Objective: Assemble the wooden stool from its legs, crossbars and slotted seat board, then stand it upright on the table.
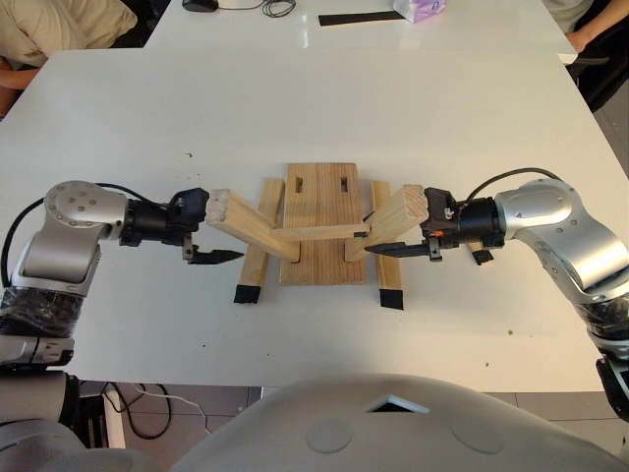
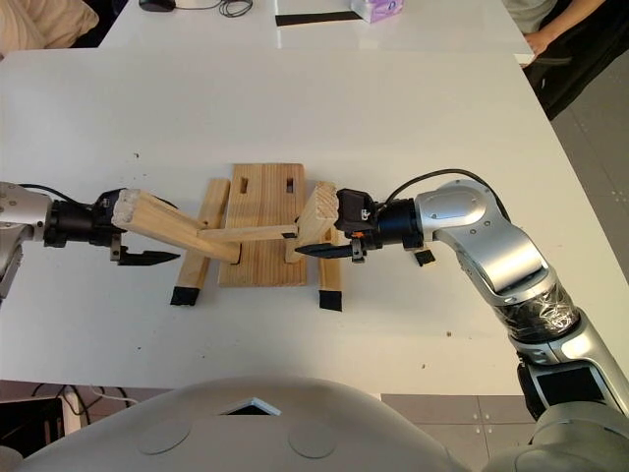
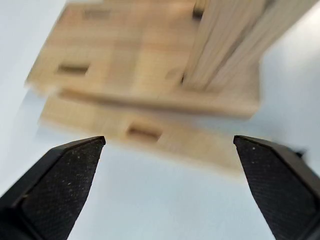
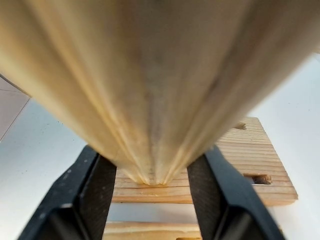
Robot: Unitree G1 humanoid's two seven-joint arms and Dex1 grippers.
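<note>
Right tool (image 4: 154, 160) clamps a raised leg (image 1: 398, 218); left tool (image 3: 169, 142) hangs released, spread wide.

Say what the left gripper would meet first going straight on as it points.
Likely the pale wooden leg with black foot lying flat beside the slotted seat board; depth from the left gripper is unclear.

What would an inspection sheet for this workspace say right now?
Surface: white table.
Job's things: seat board flat, left flat leg and right flat leg beside it; left raised leg and right raised leg linked by crossbar.
Clutter: small black piece near right gripper.
Grippers: left gripper open beside left raised leg; right gripper shut on right raised leg.
Cables: black cable at right arm.
Surroundings: second table behind, with purple pack.
</note>
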